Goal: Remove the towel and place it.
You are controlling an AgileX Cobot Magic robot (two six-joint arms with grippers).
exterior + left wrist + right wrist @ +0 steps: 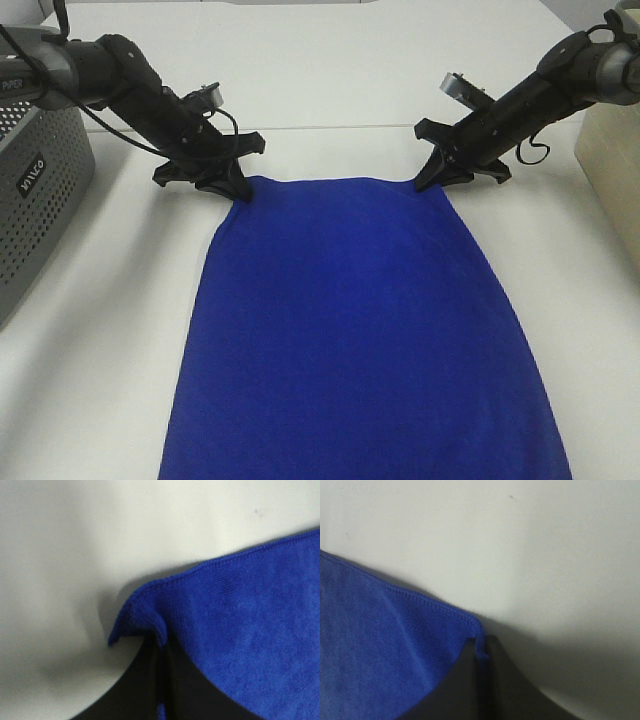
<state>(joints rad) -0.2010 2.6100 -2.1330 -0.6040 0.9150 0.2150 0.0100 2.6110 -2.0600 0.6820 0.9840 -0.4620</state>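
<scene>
Large royal-blue soft cloth towel (365, 330) lay flat on white table (330, 90), long axis running from the arms toward the camera. Left gripper (238, 190) and right gripper (428, 180) each pinched a far corner, jaws closed on cloth.

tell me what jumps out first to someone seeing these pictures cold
The big royal-blue towel spread flat down the middle of the white table. Next, the left gripper and right gripper, each pinching one far corner of it. A grey perforated basket sits at the left edge.
</scene>
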